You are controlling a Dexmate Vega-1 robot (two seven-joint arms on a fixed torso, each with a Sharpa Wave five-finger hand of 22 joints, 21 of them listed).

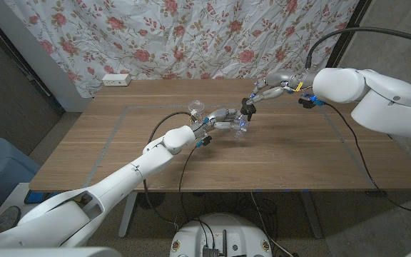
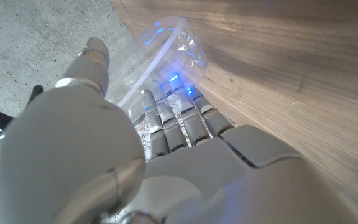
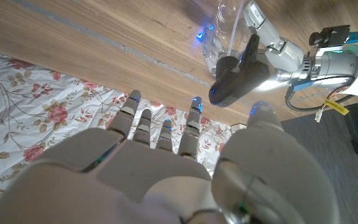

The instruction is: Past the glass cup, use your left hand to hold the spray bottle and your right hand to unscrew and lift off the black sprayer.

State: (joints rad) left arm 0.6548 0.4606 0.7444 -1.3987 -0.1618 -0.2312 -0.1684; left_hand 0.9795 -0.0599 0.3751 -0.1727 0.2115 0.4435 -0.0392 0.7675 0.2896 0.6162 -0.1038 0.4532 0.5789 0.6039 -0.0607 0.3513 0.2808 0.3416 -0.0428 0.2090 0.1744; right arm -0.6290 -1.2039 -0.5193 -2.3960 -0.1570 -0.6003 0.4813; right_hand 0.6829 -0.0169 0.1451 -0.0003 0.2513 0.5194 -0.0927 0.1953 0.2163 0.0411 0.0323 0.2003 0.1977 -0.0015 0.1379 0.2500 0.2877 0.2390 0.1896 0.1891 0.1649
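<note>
1. Left hand (image 1: 223, 119) wraps the spray bottle (image 1: 240, 127) near the middle of the table (image 1: 120, 143); in the left wrist view its fingers (image 2: 179, 121) lie along the clear wall of the bottle (image 2: 166, 50), so I read it as a firm hold on the body.
2. Right hand (image 1: 268, 91) hovers just beside the black sprayer (image 1: 247, 107), fingers spread and holding nothing; in the right wrist view its fingertips (image 3: 166, 127) point toward the sprayer (image 3: 235, 84) with a gap between them.
3. Bottle looks like thin clear plastic, light and seemingly near empty; I judge it will flex and squirm if squeezed hard; smooth wall, likely slippery, so the left hand should hold low and steady rather than crush.
4. Sprayer is stiff, dark and bulky, with a jutting nozzle; best take is around its collar just above the neck, thumb opposing fingers, where a twist bites; a dip tube (image 3: 234, 28) shows inside the bottle, so the lift must go straight up and high.
5. Glass cup (image 1: 197, 109) stands just beside the left wrist, on its far side; fragile; I would keep that arm still during the twist.
</note>
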